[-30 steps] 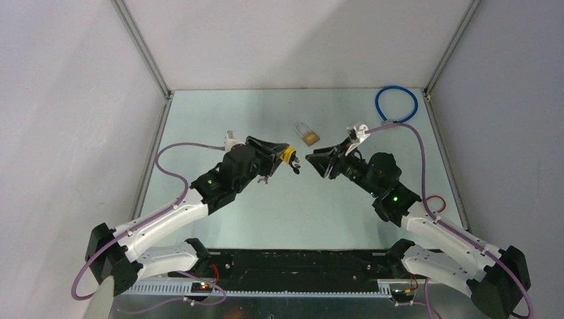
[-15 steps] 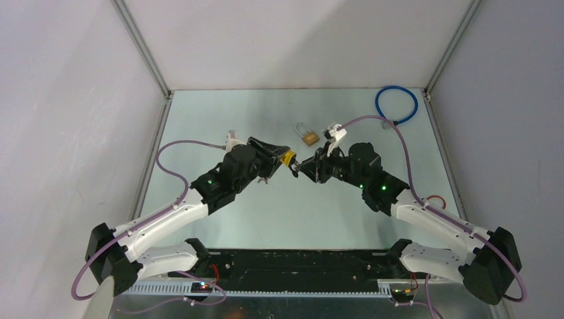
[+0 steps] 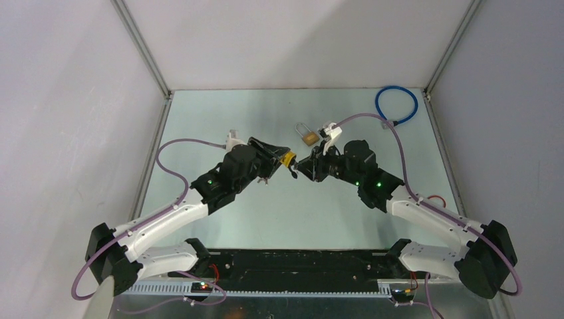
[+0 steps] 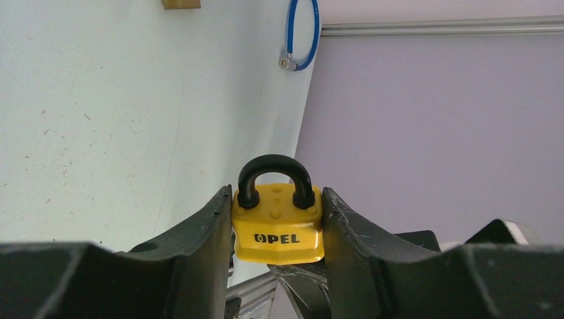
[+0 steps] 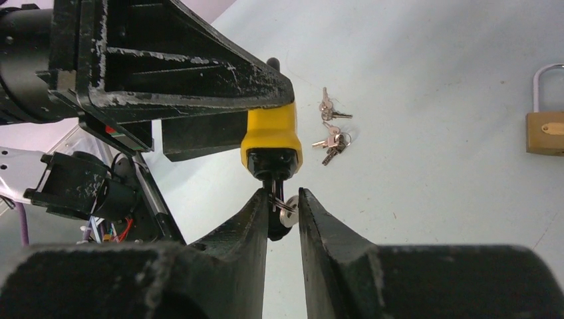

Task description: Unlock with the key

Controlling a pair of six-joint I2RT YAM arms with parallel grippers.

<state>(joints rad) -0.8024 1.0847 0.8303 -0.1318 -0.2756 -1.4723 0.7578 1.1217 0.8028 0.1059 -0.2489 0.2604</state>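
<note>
Yellow OPEL padlock [image 4: 278, 229], black shackle [image 4: 274, 161] closed, key [image 5: 274, 199] at underside.

The yellow padlock [image 4: 278, 229] looks smooth and glossy, the black fingers [image 4: 199, 232] scuffed matt plastic.

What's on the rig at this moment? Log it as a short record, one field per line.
left gripper: shut on yellow OPEL padlock
shackle: black, both legs seated in the body
key: in the keyhole, at the end opposite the shackle
right gripper: fingers flank the key; grip cannot be confirmed
table: brass padlock, two key bunches, blue cable loop
</note>
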